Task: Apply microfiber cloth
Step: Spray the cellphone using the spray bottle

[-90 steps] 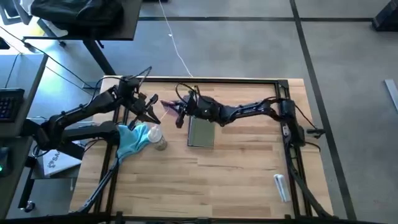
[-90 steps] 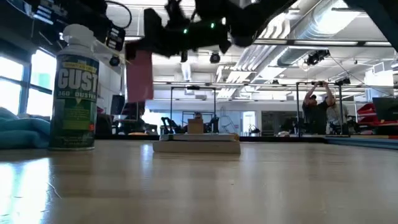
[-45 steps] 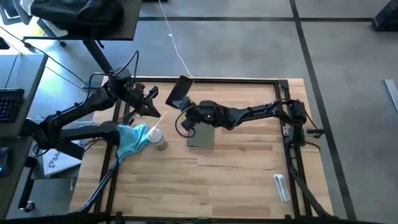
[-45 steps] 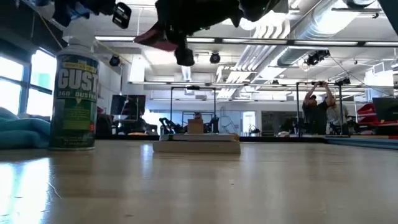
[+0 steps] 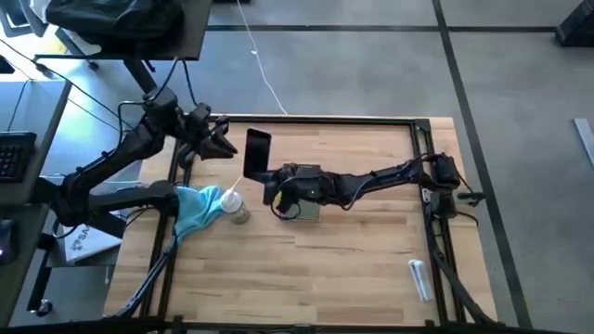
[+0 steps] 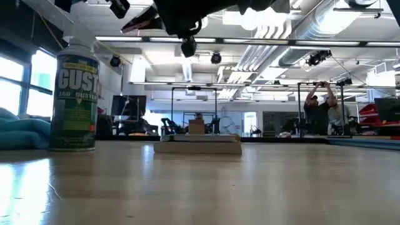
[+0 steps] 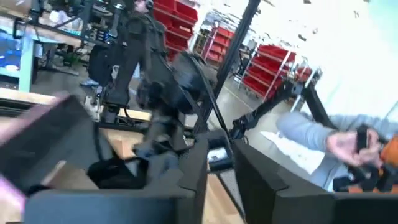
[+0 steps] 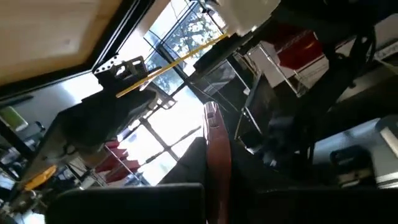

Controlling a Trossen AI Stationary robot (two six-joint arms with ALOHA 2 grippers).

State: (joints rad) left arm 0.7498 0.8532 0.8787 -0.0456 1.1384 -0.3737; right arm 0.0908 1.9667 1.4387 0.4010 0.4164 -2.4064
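Note:
The light blue microfiber cloth (image 5: 193, 210) lies bunched at the table's left side, its edge showing in the low view (image 6: 22, 132). No gripper touches it. A white-capped spray can (image 5: 235, 206) stands beside it. My right gripper (image 5: 262, 175) is in mid-table, raised and shut on the pink phone (image 5: 257, 150), whose dark screen faces up. The grey-green book (image 5: 304, 208) lies flat under that arm. My left gripper (image 5: 225, 147) hangs open at the far left, raised, a little left of the phone. My right gripper pinches the phone's near end (image 5: 256, 172) between its two fingers, coming from the table's right and near side. In the right wrist view the phone's pink edge (image 8: 217, 155) runs out from between the fingers. The phone is lifted clear above the table, tilted, reaching toward the far edge.
A white tube (image 5: 419, 278) lies near the front right corner. Black frame rails (image 5: 422, 139) run along the table's edges. The near half of the tabletop (image 5: 306, 269) is bare wood. People stand in the room beyond (image 6: 325, 103).
My right gripper has lifted the phone and turned it from hanging upright, pink back showing, to nearly level with its dark screen up. My left gripper has drawn back from the phone toward the far left and risen.

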